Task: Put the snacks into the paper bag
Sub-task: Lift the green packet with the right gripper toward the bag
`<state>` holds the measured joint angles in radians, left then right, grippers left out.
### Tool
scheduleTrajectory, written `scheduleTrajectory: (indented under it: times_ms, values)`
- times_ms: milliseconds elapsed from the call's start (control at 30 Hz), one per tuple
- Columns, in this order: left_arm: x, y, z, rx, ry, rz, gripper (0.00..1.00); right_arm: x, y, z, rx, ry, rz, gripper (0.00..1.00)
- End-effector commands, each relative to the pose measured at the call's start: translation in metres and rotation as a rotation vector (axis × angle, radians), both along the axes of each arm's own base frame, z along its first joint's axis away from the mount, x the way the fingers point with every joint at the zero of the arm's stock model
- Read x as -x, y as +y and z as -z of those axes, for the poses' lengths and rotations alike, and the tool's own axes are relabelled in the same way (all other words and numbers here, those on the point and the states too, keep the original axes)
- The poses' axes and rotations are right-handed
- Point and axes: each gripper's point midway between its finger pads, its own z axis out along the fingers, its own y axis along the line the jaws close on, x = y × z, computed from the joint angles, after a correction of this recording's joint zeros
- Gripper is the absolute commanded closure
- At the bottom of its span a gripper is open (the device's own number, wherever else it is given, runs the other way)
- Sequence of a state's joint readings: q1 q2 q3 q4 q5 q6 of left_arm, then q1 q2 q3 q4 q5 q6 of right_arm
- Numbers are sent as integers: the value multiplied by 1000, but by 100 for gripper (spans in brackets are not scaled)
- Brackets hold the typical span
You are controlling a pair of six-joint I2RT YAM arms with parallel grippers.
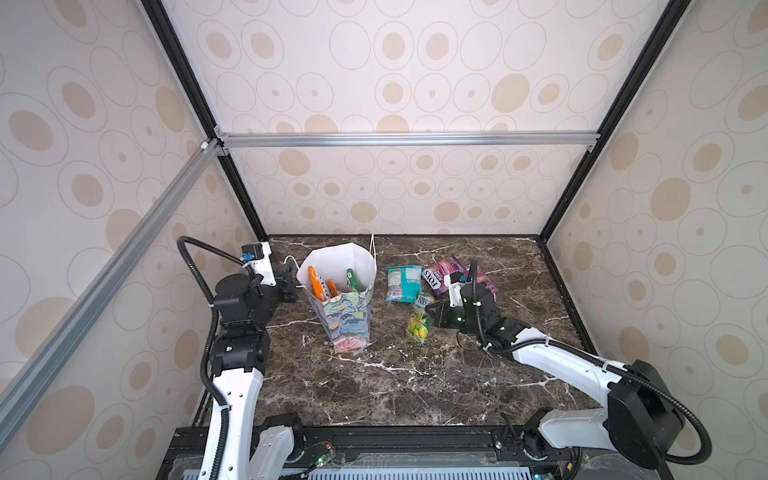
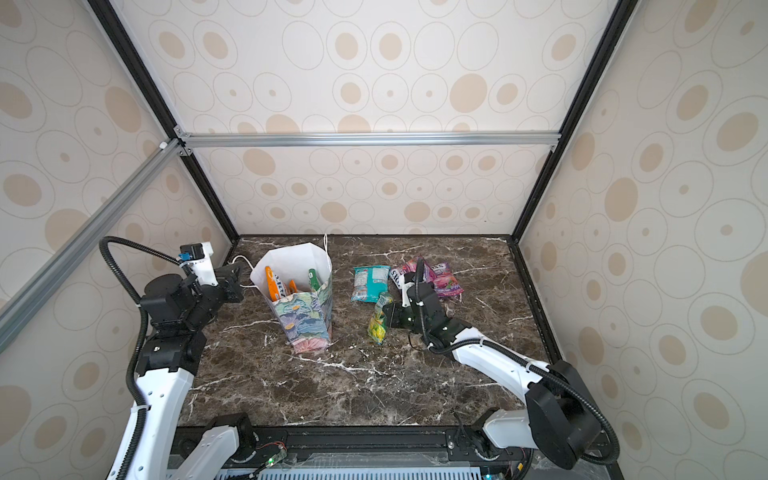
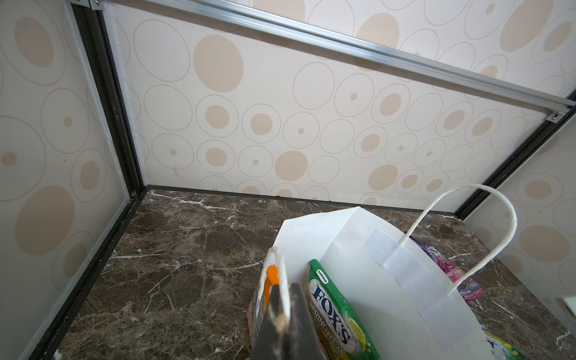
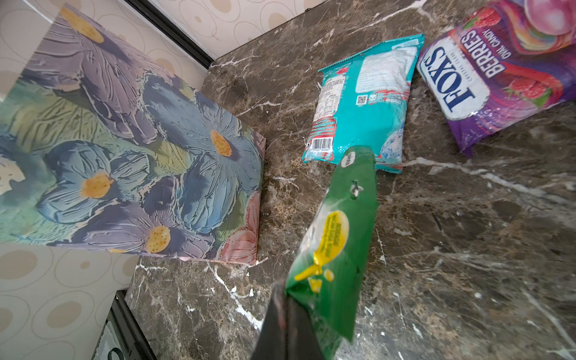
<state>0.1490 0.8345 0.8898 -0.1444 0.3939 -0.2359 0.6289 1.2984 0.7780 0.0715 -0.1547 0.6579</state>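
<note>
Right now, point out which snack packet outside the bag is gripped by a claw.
The green-yellow packet, pinched in the shut right claw. The teal packet and the purple berries packet lie loose on the marble table, ungripped.

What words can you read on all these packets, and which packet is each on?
"SAVORIA", "FOX'S", "SPRING TEA": bagged green packet, inside the paper bag.
"FOX'S", "BERRIES", "OVAL CANDY": purple packet.
Teal packet: barcode, QR code, fine print too small to read.
Held green packet, in the right gripper: yellow label too blurred to read.
Paper bag: no words seen.
</note>
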Motion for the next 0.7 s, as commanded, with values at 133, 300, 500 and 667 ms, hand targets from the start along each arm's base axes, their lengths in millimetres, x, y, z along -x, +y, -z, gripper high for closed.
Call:
scheduleTrajectory:
  times_ms: [133, 300, 500, 667]
  values:
    - [3, 1, -11, -22, -36, -3, 100, 2, 1, -38, 35, -102, -31, 100]
    - [4, 0, -11, -20, -37, 0, 100, 5, 2, -49, 48, -128, -50, 100]
    - [4, 0, -12, -21, -40, 1, 100, 11, 5, -69, 59, -178, -80, 100]
    - [5, 0, -13, -22, -43, 2, 100, 16, 12, -85, 83, -220, -110, 100]
